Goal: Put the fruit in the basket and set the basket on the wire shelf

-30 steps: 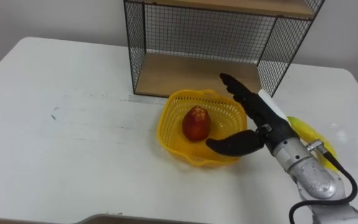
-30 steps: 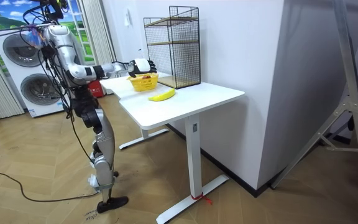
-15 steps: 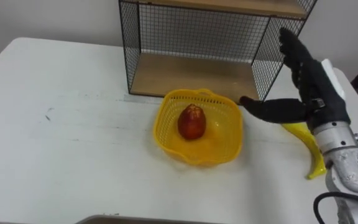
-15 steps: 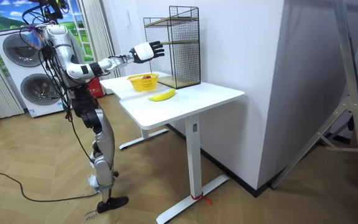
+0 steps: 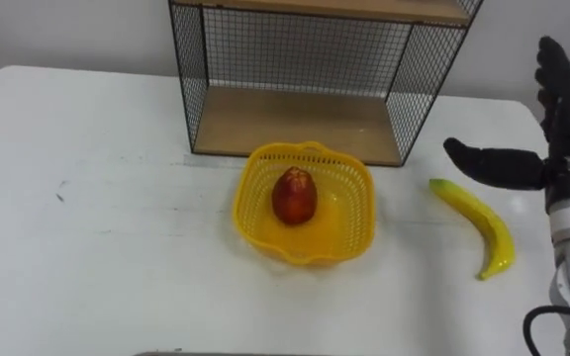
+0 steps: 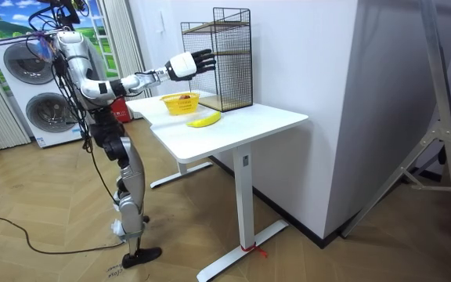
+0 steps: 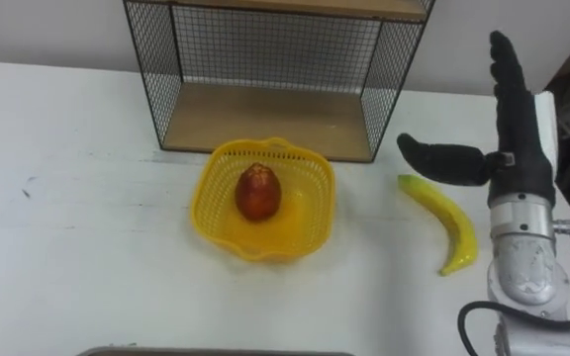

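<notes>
Status: my right robot hand (image 7: 518, 148) is up in the air over the right side of the desk (image 5: 107, 227); fingers straight, thumb stuck out sideways, holding nothing.

Red fruit (image 5: 293, 195) sits in the yellow basket (image 5: 349, 222); basket stands on the desk just in front of the wire shelf (image 5: 305, 59), not on it. Banana (image 5: 478, 222) lies flat on the desk to the right of the basket, apart from it and below my thumb; not touched.

Risks as I see them:
- banana lies flat and is curved; a grab near one end probably lets it swivel or slide toward the desk edge;
- basket looks light; bumping its rim on the drop could shove or tip it and roll the red fruit out;
- banana looks long for the basket; an end over the rim may snag the shelf's mesh when the basket goes in.
</notes>
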Available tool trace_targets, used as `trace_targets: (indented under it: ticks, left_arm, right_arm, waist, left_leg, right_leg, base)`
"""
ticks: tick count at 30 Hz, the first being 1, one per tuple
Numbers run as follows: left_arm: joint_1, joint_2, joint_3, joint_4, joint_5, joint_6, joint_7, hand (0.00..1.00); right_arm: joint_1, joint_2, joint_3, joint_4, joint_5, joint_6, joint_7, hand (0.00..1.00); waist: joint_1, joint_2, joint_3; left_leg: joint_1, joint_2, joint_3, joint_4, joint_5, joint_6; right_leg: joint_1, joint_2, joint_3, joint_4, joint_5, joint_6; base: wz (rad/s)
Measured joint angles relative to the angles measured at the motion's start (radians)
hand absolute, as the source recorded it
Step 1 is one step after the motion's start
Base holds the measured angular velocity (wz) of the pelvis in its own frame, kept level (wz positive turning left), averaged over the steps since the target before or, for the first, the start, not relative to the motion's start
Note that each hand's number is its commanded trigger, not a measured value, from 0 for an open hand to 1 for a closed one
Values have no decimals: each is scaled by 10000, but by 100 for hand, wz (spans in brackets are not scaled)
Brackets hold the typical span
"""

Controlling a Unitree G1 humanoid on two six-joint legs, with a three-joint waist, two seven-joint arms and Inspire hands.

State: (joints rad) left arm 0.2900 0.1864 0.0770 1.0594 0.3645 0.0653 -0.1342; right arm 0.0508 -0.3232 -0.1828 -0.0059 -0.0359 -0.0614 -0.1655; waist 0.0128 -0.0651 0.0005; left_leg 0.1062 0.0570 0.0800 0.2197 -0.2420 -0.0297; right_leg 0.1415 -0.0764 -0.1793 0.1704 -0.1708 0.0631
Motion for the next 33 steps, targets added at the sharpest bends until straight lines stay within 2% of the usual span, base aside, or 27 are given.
trace_targets:
  ticks: [6, 9, 15, 18, 21, 23, 26, 29, 33]
  left_arm:
    - [6, 2, -19, 2, 0, 174, -2, 0]
    - [119, 6, -16, -105, 5, 203, -2, 0]
    - [225, 19, -7, -400, 7, 357, -62, 0]
    - [259, 34, -6, -464, 0, 446, -73, 0]
    - [301, 35, 9, -712, 5, 596, -73, 0]
    - [352, 36, 24, -902, 3, 648, -73, 0]
    - [360, 39, 26, -1099, 1, 747, -79, 0]
    - [378, 43, 28, -1098, 2, 841, -96, 0]
    - [418, 48, 27, -1101, 4, 888, -95, 0]
  right_arm:
    - [-6, -24, 19, 1008, -6, 8, -303, 0]
    - [-5, -22, 27, 1246, -42, 206, -355, 0]
    - [-94, -22, 27, 1509, -30, 365, -389, 0]
    - [-253, -23, 27, 1773, 100, 417, -238, 0]
    - [-538, -30, 23, 2346, 34, 699, -28, 0]
    - [-535, -30, 42, 2403, 34, 871, 212, 0]
    - [-534, -45, 68, 2417, -172, 1076, 770, 0]
    - [-526, -47, 80, 2537, -417, 1213, 1314, 0]
    - [-509, -57, 117, 2713, -626, 1477, 1841, 0]
  waist:
    - [-16, -63, 14]
    - [-34, -98, 31]
    - [-20, -229, 57]
    - [-23, -290, 48]
    - [-16, -326, 28]
    - [6, -253, 60]
    - [11, -191, 24]
    - [5, -65, -50]
    - [3, -74, -59]
  left_leg:
    - [93, 1, 119, -105, 7, -6]
    - [87, 0, 130, -113, 8, -5]
    - [90, 0, 114, -137, 17, -12]
    - [87, 0, 13, -54, 17, -12]
    - [75, 0, 3, 11, 16, -12]
    - [55, 0, 2, 25, 16, -13]
    - [3, 1, -16, 32, 15, -14]
    - [7, 1, -17, 30, 15, -14]
    - [12, 0, -16, 22, 17, -15]
  right_leg:
    - [14, 9, 132, 2, 0, 0]
    - [4, 9, 142, 4, 0, 0]
    - [-15, 11, 144, -8, -1, 1]
    - [0, 11, 116, 1, 0, 1]
    - [-5, 11, 110, -1, 0, 0]
    - [-5, 11, 83, -2, 1, -1]
    - [-23, 13, 58, 4, 3, -5]
    - [-14, 13, 55, 15, 3, -5]
    - [-11, 13, 48, 16, 3, -5]
  base:
    - [-5]
    - [-2]
    - [0]
    - [2]
    - [0]
    - [0]
    - [1]
    - [0]
    - [0]
